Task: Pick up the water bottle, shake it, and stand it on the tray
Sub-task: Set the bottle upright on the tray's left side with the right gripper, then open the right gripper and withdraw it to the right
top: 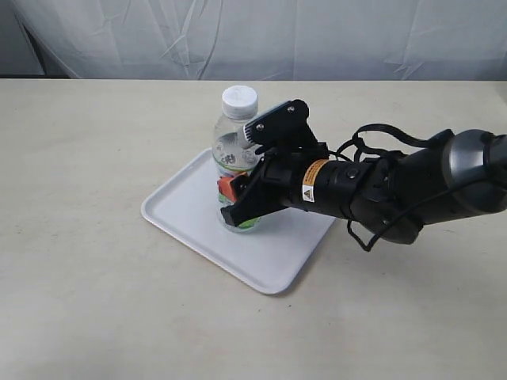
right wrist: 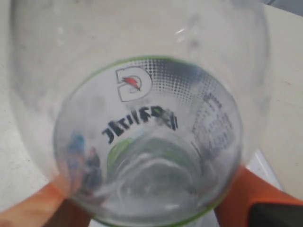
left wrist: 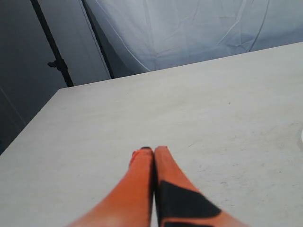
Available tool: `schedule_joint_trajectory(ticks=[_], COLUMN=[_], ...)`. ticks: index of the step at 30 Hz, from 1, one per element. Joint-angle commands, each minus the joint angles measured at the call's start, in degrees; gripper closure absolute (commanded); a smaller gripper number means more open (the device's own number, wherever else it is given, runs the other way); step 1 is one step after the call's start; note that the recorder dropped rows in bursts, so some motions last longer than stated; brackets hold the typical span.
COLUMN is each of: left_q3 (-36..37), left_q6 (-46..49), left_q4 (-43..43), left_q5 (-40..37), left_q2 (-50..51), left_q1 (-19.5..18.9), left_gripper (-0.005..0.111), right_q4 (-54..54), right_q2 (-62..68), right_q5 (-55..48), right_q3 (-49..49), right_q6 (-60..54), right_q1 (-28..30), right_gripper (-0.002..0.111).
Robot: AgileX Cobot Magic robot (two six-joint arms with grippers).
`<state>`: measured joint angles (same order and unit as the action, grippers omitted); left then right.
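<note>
The water bottle (top: 235,138), clear with a white cap and a green-marked label, stands upright on the white tray (top: 186,207) in the exterior view. My right gripper (top: 238,198) reaches in from the right and is shut on the bottle's lower body. In the right wrist view the bottle (right wrist: 151,127) fills the frame, and the orange fingers (right wrist: 246,198) press against both of its sides, with the right gripper (right wrist: 142,201) around it. The left gripper (left wrist: 154,150) is shut with nothing in it, over bare table, and the exterior view does not show it.
The tray lies at an angle in the middle of the pale table (top: 95,301). A white cloth backdrop (top: 253,39) hangs behind the table's far edge. My right arm (top: 396,190) stretches over the table on the right side.
</note>
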<state>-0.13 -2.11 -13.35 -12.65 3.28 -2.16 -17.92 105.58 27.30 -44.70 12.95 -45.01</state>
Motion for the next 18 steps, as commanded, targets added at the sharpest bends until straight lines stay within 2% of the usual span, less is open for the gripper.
schedule_joint_trajectory(ticks=[1, 2, 4, 8, 10, 11, 13, 15, 18], left_q3=[0.13, 0.13, 0.13, 0.13, 0.13, 0.13, 0.13, 0.13, 0.13], left_q6=[-0.47, -0.47, -0.47, -0.47, -0.47, -0.47, -0.47, -0.47, -0.47], left_q4=[0.21, 0.21, 0.21, 0.21, 0.21, 0.21, 0.21, 0.21, 0.21], left_q5=[0.75, 0.75, 0.75, 0.75, 0.75, 0.75, 0.75, 0.75, 0.75], left_q2=[-0.24, -0.24, -0.24, -0.24, -0.24, -0.24, -0.24, -0.24, -0.24], left_q1=[-0.05, -0.05, -0.05, -0.05, -0.05, -0.05, -0.05, -0.05, -0.05], left_gripper=[0.107, 0.107, 0.107, 0.107, 0.107, 0.107, 0.107, 0.107, 0.107], right_q4=[0.40, 0.40, 0.40, 0.40, 0.40, 0.51, 0.51, 0.51, 0.51], right_q2=[0.02, 0.02, 0.02, 0.02, 0.02, 0.02, 0.02, 0.02, -0.48], right_q5=[-1.48, -1.87, -2.11, -2.22, -2.20, -2.33, -3.17, -4.59, -7.82], right_q3=[-0.18, -0.18, -0.18, -0.18, -0.18, -0.18, -0.18, -0.18, -0.18], right_q6=[0.59, 0.64, 0.73, 0.73, 0.73, 0.86, 1.94, 4.11, 7.45], right_q1=[0.35, 0.35, 0.35, 0.35, 0.35, 0.35, 0.35, 0.35, 0.35], right_gripper=[0.105, 0.101, 0.085, 0.038, 0.020, 0.014, 0.013, 0.016, 0.031])
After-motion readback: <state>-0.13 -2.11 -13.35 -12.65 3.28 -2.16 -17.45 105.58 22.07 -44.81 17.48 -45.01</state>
